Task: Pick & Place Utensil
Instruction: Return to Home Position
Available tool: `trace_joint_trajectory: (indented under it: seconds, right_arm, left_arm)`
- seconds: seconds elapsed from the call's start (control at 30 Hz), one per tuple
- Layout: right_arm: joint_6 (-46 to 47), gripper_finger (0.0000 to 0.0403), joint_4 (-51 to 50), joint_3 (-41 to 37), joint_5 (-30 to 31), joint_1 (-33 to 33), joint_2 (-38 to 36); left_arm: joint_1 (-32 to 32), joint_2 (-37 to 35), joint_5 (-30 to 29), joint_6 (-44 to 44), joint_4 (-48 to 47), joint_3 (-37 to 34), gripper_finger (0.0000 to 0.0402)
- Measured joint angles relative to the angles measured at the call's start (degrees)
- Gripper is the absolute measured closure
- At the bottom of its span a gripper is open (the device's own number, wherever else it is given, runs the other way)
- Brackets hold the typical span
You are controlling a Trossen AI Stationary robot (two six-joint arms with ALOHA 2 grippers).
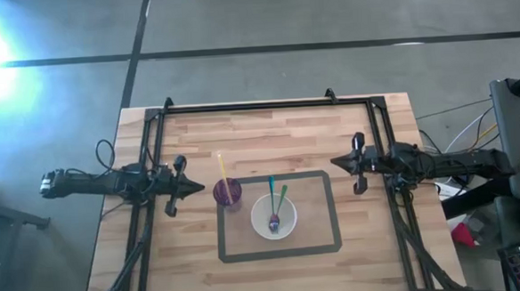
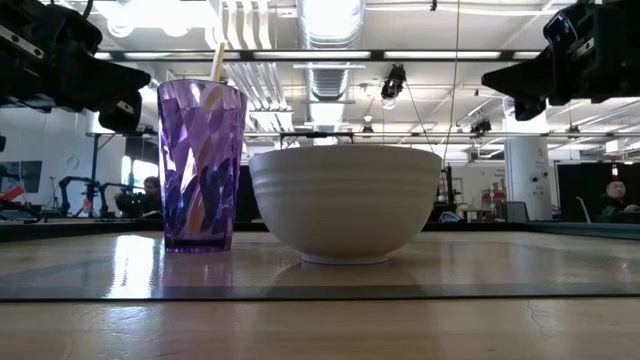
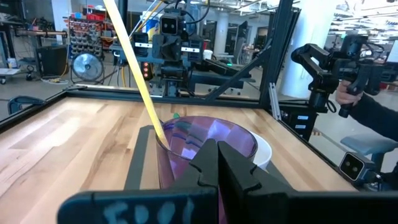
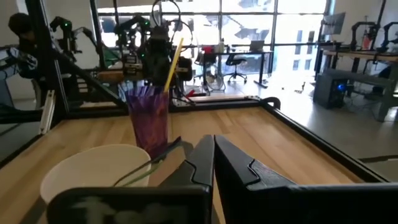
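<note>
Left gripper (image 1: 191,189) closed on nothing, just beside purple cup (image 1: 219,192) holding yellow straw (image 1: 223,170). White bowl (image 1: 257,224) alongside, blue fork (image 1: 271,193) and green spoon (image 1: 282,198) inside, handles toward the far edge. Right gripper (image 1: 335,163) closed, empty, farther off.

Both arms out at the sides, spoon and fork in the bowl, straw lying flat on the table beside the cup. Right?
One thing is off: the straw is not on the table. It stands in the cup, as the high view shows. The rest holds: spoon and fork are in the bowl, and the left gripper and right gripper are at the sides.
</note>
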Motion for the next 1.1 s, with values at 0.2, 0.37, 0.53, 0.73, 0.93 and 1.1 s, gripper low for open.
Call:
trace_joint_trajectory:
  seconds: [0.2,0.37,0.53,0.73,0.93,1.1]
  right_arm:
    - [1.7,0.0394,0.0,-3.3,0.5,0.0,-3.7]
    - [2.1,0.0394,-0.4,-3.5,0.5,0.0,-4.8]
    - [0.9,0.0394,-0.4,-3.5,0.6,0.0,-4.7]
    - [-1.4,0.0394,2.7,-3.5,4.3,0.0,-7.8]
    - [-3.3,0.0394,0.8,-3.5,4.5,0.0,-12.7]
    - [-3.9,0.0394,-3.7,-3.5,4.7,0.0,-15.8]
  left_arm:
    - [0.0,0.0,0.0,0.0,0.0,0.0,0.0401]
    - [0.0,0.0,0.0,0.0,0.0,0.0,0.0401]
    - [0.0,0.0,0.0,0.0,0.0,0.0,0.0401]
    - [0.0,0.0,0.0,0.0,0.0,-0.1,0.0401]
    - [0.0,0.0,0.0,0.0,0.0,-0.1,0.0401]
    - [0.0,0.0,0.0,0.0,0.0,-0.1,0.0401]
